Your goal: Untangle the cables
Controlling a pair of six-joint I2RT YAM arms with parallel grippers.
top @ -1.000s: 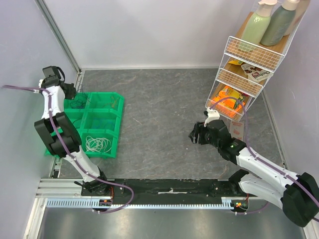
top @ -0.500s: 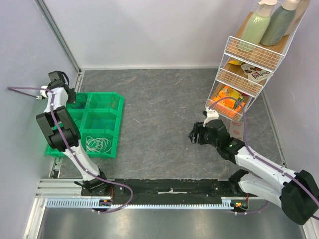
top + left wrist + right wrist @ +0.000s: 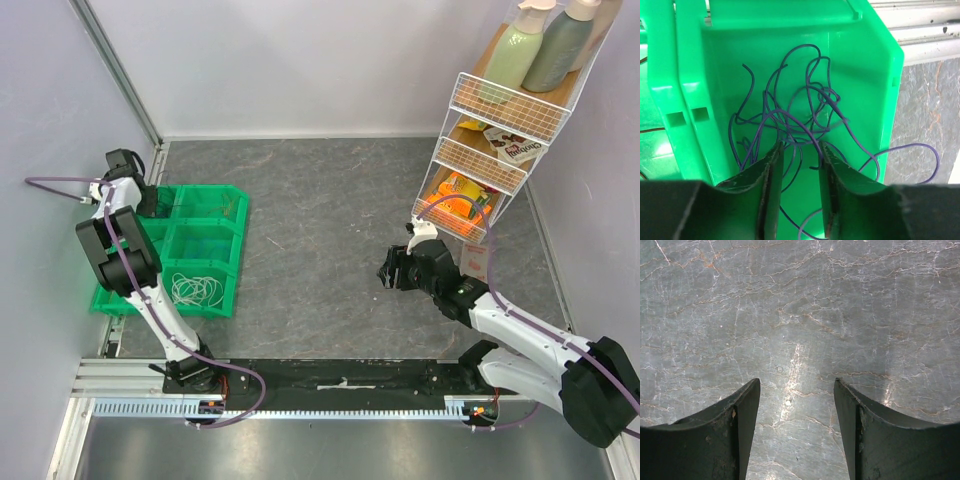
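A loose tangle of thin purple cables (image 3: pixel 795 117) lies in the far-left compartment of the green tray (image 3: pixel 880 75); one strand loops over the tray's edge onto the table. My left gripper (image 3: pixel 799 146) hangs just above this tangle, jaws a little apart, with strands running between the fingertips; in the top view it is at the tray's back-left corner (image 3: pixel 143 192). White cables (image 3: pixel 196 290) lie coiled in a near compartment of the tray (image 3: pixel 232 250). My right gripper (image 3: pixel 390 272) is open and empty over bare table (image 3: pixel 800 315), far from the tray.
A white wire shelf rack (image 3: pixel 490 150) with bottles and packets stands at the back right, just behind my right arm. Walls close in the left and back sides. A metal rail (image 3: pixel 330 385) runs along the near edge.
My left gripper has swung down from near the left wall towards the tray's back-left compartment. The right arm has hardly moved.
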